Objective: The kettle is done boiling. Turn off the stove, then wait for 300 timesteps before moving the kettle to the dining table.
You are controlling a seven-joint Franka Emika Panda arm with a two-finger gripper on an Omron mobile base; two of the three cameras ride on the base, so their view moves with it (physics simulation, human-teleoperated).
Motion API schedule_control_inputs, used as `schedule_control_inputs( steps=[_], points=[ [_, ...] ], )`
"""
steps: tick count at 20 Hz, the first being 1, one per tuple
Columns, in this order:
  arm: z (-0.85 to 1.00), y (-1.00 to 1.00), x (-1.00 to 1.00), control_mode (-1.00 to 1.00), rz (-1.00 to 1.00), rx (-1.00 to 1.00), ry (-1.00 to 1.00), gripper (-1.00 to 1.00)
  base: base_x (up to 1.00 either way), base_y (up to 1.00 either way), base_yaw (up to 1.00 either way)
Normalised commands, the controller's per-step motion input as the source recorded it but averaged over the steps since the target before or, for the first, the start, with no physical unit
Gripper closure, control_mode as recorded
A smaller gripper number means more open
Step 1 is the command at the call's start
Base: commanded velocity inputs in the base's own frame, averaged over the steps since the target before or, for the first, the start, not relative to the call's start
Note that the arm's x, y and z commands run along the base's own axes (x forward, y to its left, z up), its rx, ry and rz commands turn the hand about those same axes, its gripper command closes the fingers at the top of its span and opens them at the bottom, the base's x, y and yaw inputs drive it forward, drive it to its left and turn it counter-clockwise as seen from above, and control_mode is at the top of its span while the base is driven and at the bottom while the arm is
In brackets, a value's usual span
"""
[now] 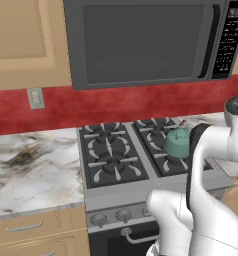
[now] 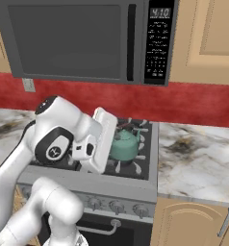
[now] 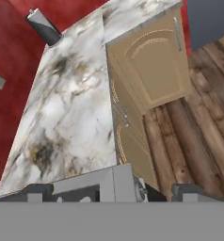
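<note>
Red backsplash and a microwave point(image 1: 146, 40) frame the stove point(image 1: 116, 160), where the kettle point(image 1: 177, 142) sits on the right front burner. First step pending: reach a front knob point(image 2: 116, 207). End effector point(image 3: 113, 190) faces the countertop point(image 3: 71, 108); grip unreadable.

Glossy white rounded arm segments, dark grey joint caps and seams, flat white rectangular wrist plate.

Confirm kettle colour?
Teal-green kettle with a brownish top handle, clearest in the right base view.
</note>
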Motion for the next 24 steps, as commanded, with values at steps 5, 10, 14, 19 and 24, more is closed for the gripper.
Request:
schedule_control_inputs(
  steps=[5, 10, 14, 19, 24],
  points=[
    [0.00, 0.01, 0.00, -1.00, 0.00, -0.02, 0.17, -1.00, 0.00, 0.00, 0.00],
    [0.00, -0.07, 0.01, -1.00, 0.04, 0.00, 0.01, -1.00, 0.00, 0.00, 0.00],
    [0.00, 0.00, 0.06, -1.00, 0.14, 0.00, 0.01, -1.00, 0.00, 0.00, 0.00],
    [0.00, 0.01, 0.00, -1.00, 0.19, 0.00, 0.00, -1.00, 0.00, 0.00, 0.00],
    [0.00, 0.02, -0.01, -1.00, 0.19, 0.00, -0.01, -1.00, 0.00, 0.00, 0.00]
  ],
)
